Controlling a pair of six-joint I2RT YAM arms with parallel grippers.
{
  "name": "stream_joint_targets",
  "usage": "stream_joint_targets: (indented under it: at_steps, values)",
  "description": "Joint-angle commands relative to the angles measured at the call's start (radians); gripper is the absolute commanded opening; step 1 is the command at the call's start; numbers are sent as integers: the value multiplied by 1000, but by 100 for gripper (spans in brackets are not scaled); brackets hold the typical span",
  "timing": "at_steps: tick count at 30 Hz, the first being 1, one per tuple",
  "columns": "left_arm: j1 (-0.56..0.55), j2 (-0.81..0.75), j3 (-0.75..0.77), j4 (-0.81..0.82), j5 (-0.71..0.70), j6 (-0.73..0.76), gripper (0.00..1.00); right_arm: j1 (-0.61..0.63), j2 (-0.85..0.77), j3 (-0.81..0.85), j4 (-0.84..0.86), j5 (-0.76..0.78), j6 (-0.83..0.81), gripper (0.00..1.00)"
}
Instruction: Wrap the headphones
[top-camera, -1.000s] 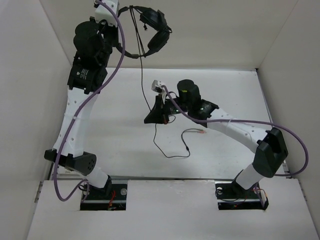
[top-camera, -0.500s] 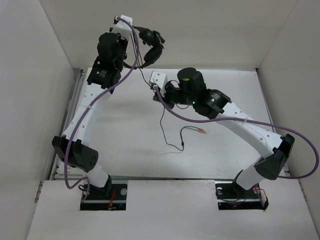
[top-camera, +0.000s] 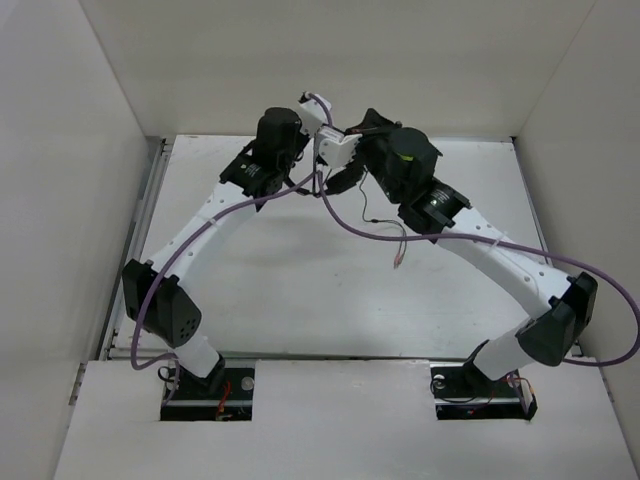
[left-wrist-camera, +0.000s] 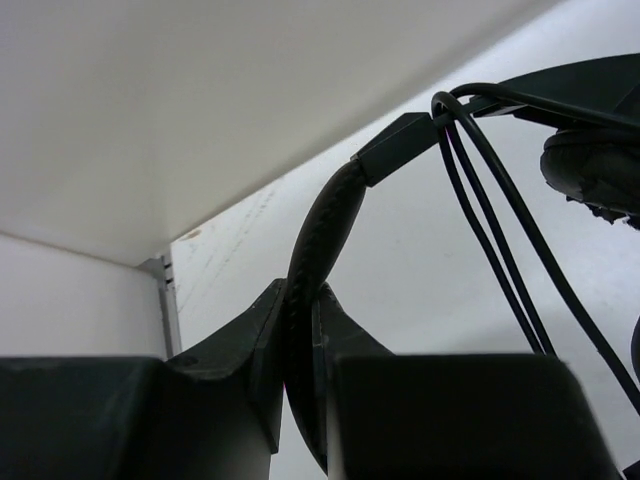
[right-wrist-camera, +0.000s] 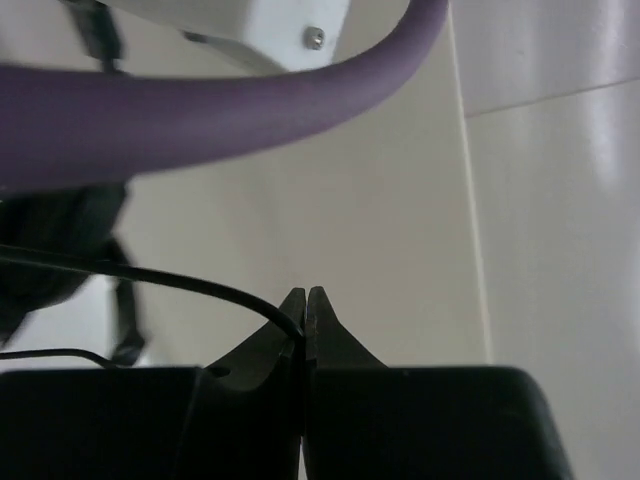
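My left gripper (left-wrist-camera: 300, 300) is shut on the headphones' thin black headband (left-wrist-camera: 325, 225). An earcup (left-wrist-camera: 600, 165) and strands of the thin black cable (left-wrist-camera: 490, 220) show to its right. My right gripper (right-wrist-camera: 305, 300) is shut on the thin cable (right-wrist-camera: 180, 283), with a blurred earcup (right-wrist-camera: 50, 250) to its left. In the top view both grippers meet high at the back centre, left gripper (top-camera: 335, 128) and right gripper (top-camera: 338, 180), and the headset is mostly hidden between the wrists. The loose cable (top-camera: 366, 205) hangs down to the plugs (top-camera: 398, 260).
White walls enclose the table (top-camera: 250, 280) on the left, back and right. The thick purple arm cable (right-wrist-camera: 200, 110) crosses the top of the right wrist view. Another purple cable (top-camera: 200, 235) loops along the left arm. A metal rail (top-camera: 150, 190) runs along the table's left edge.
Both arms swung towards the back centre and now meet there. The left arm carried the headphones right and down. The right gripper rose with the cable, leaving the plugs on the table.
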Motion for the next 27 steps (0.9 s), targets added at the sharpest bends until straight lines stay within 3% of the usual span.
stream_joint_targets:
  at_steps: [1, 7, 15, 27]
  values:
    - [-49, -86, -49, -41, 54, -3, 0, -80, -40, -45, 393, 68, -254, 0]
    - [-98, -132, -85, -102, 127, -15, 0, -195, -64, -45, 405, -4, -225, 0]
    - [-138, -161, -75, -161, 217, -38, 0, -237, -58, -7, 382, -90, -148, 4]
    - [-173, -209, -34, -225, 344, -67, 0, -361, 0, 76, 79, -360, 330, 8]
